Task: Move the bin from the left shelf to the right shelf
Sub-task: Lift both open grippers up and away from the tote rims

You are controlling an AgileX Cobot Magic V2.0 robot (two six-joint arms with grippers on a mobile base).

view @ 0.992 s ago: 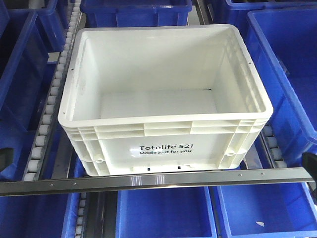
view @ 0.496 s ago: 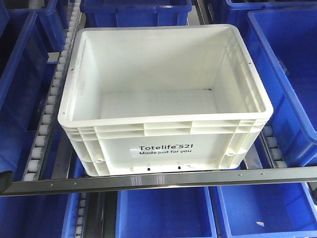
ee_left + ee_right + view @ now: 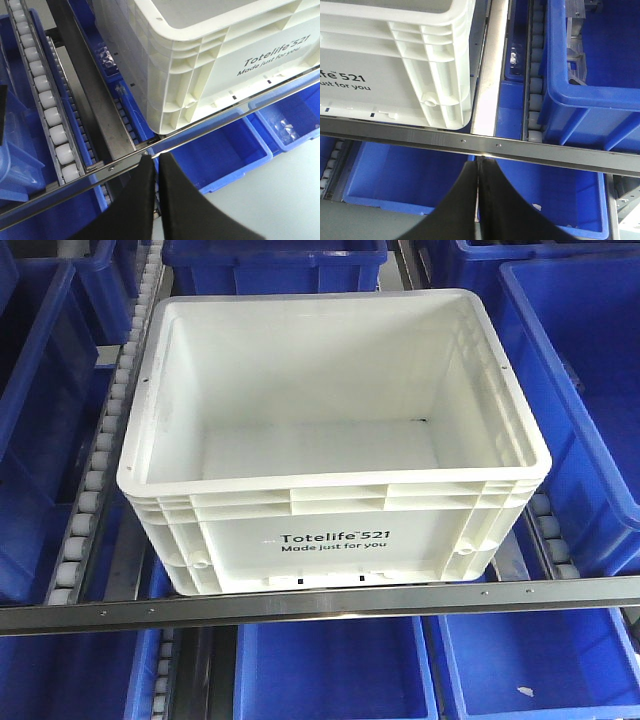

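Light falls evenly from above; my front view is bright, with the bin near overexposure along its rim and inner walls. Detail inside the bin washes out; a soft shadow lies at its floor edge. Below the bin, the steel rail carries a streak of glare. In my wrist views, my left gripper and right gripper read as flat black, slightly soft. The bin's print stays sharp.

The shelf had a metal front rail and roller tracks down each side. The white bin sat on it against the rail, blue bins beside it.
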